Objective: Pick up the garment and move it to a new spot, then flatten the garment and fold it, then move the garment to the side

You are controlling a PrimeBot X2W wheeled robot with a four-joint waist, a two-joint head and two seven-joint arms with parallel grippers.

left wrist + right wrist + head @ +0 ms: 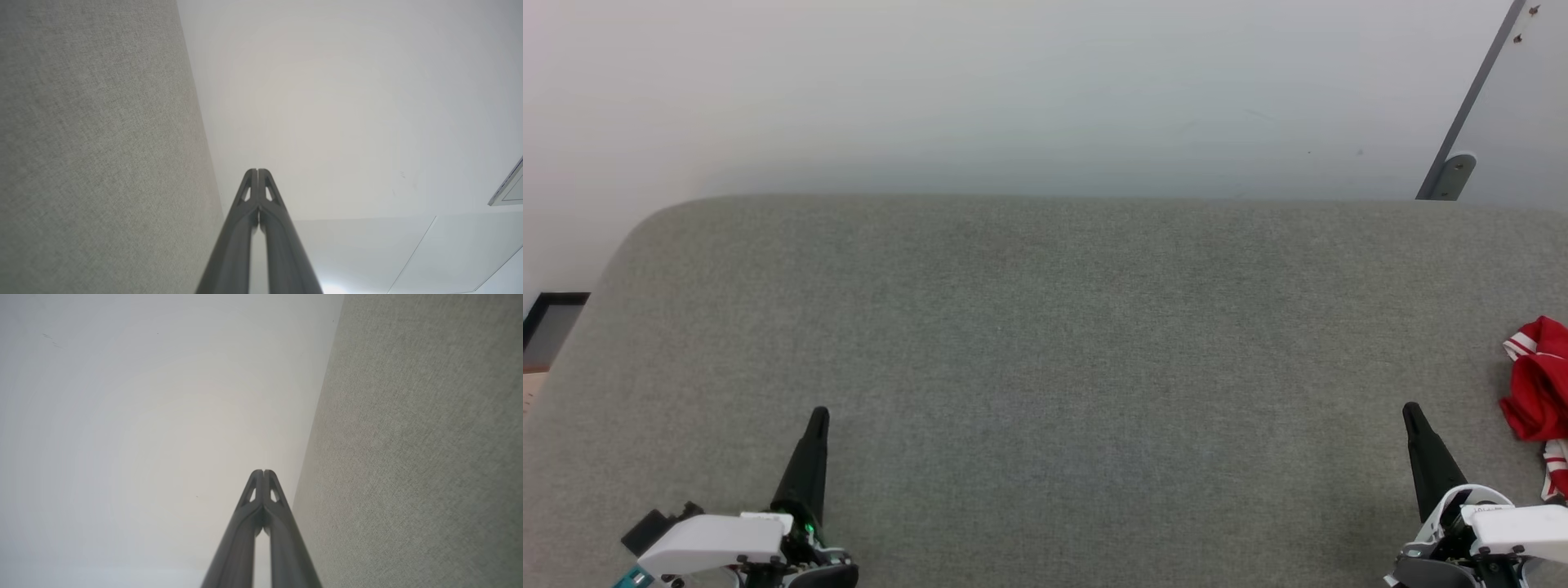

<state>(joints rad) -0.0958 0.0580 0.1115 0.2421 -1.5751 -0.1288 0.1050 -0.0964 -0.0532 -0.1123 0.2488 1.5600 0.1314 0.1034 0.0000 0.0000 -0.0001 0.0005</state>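
Status of left gripper (818, 415): low at left, fingers pressed together, pinching nothing; right gripper (1410, 408) low at right, likewise closed tight and empty; both poised over grey fabric-covered surface (1045, 343), well apart; red T-shirt (1539, 392) with white striped trim crumpled on that surface at far right edge, near right gripper, not touching; pale wall (1013, 82) beyond.

no text, label, brand, number or sign can be read in these views. the nearest thing to print is a tiny dark marking on the white housing (1507, 519) behind the right gripper (1411, 411) in the head view, and it is too small and blurred to make out.
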